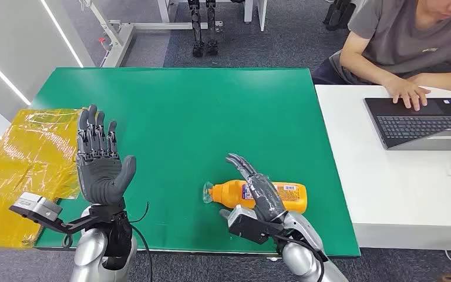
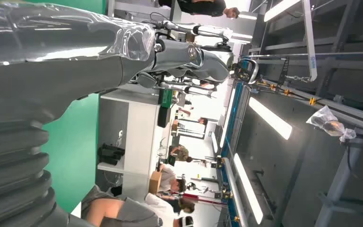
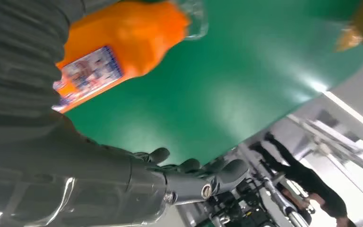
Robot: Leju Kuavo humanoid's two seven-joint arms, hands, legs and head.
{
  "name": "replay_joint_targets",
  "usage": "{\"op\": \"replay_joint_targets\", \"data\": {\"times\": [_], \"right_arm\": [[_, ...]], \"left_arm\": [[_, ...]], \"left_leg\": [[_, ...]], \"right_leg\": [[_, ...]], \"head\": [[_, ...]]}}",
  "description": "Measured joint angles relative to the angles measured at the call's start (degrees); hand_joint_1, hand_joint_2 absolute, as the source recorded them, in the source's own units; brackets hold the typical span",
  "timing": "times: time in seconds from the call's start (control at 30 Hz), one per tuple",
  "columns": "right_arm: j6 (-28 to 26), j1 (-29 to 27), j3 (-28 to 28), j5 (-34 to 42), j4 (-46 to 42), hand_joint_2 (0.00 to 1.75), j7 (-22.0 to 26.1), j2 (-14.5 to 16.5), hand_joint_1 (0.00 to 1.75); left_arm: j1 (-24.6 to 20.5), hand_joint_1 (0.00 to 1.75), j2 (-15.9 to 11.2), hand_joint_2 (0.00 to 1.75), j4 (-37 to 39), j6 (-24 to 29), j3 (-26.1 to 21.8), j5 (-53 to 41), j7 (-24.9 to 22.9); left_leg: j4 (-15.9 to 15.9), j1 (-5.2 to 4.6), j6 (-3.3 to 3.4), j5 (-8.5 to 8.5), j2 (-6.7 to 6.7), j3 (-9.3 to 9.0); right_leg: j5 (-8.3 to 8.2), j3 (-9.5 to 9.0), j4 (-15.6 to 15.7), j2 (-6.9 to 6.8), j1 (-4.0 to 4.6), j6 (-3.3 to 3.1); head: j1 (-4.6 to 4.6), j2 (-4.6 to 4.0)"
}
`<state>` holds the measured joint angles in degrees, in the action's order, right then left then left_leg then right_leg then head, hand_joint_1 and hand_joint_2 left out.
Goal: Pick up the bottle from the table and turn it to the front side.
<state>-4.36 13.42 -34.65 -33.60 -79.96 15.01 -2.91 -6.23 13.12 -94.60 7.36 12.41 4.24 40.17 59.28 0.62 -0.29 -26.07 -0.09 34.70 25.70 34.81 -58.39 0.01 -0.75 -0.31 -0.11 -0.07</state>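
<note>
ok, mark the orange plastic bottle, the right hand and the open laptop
orange plastic bottle [image 1: 228,192], head view, orange shoulder near its neck
right hand [image 1: 258,191], head view, back of the hand
open grey laptop [image 1: 423,124], head view, keyboard

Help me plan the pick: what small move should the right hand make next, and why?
Probably lower the right hand and close its fingers around the bottle. The bottle lies on its side on the green table, and the hand hovers over its middle with fingers spread, not gripping.

Orange bottle, green table
</note>
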Motion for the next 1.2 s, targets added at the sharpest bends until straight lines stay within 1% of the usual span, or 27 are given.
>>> {"op": "replay_joint_targets", "data": {"times": [0.23, 0.47, 0.6, 0.8, 0.9, 1.2], "right_arm": [[3.2, 3.1, -0.1, -2.6, 2.2, 1.75, -0.6, -3.5, 0.00], [9.4, 4.7, -0.4, -5.0, 4.3, 1.75, -0.9, -6.5, 0.00], [12.0, 5.7, -0.9, -6.5, 5.4, 1.75, -1.9, -9.1, 0.00], [13.8, 7.0, -1.3, -6.7, 6.1, 1.75, -2.7, -12.5, 0.00], [16.0, 7.3, -1.7, -6.5, 6.2, 1.75, -3.5, -14.8, 0.00], [20.2, 7.4, -3.0, -6.9, 5.6, 1.75, -7.4, -23.4, 0.00]], "left_arm": [[-0.1, 0.00, -0.4, 1.75, 0.0, -0.6, 0.0, 0.0, 0.0], [-0.8, 0.00, -0.6, 1.75, 0.2, -0.6, 0.0, 0.0, 0.0], [-1.5, 0.00, -0.6, 1.75, 0.6, -0.2, 0.0, 0.5, 0.0], [-2.1, 0.00, -0.6, 1.75, 1.1, 0.1, 0.0, 1.1, 0.0], [-2.1, 0.00, -0.6, 1.75, 1.3, 0.2, 0.0, 1.6, 0.0], [-2.0, 0.00, -0.5, 1.75, 1.3, 0.5, 0.2, 2.2, 0.0]], "left_leg": [[0.0, 0.00, 0.00, 0.00, 0.01, -0.02], [0.0, 0.00, 0.00, 0.00, 0.01, -0.01], [0.0, 0.00, 0.00, 0.00, 0.01, 0.00], [0.1, -0.01, 0.01, 0.00, 0.01, 0.00], [0.1, -0.01, 0.01, 0.00, -0.03, 0.00], [0.1, -0.02, 0.03, -0.01, -0.12, 0.06]], "right_leg": [[-0.01, 0.00, 0.0, 0.02, 0.00, 0.00], [0.00, 0.02, 0.0, 0.02, 0.00, 0.00], [-0.01, 0.01, 0.0, 0.02, 0.00, 0.01], [-0.02, 0.01, 0.0, 0.02, -0.01, 0.02], [-0.01, 0.02, 0.0, -0.01, -0.01, 0.02], [-0.01, 0.02, 0.0, -0.08, -0.02, 0.03]], "head": [[-0.01, 0.00], [-0.01, 0.00], [-0.01, 0.00], [-0.01, 0.00], [-0.02, 0.00], [0.00, 0.00]]}}
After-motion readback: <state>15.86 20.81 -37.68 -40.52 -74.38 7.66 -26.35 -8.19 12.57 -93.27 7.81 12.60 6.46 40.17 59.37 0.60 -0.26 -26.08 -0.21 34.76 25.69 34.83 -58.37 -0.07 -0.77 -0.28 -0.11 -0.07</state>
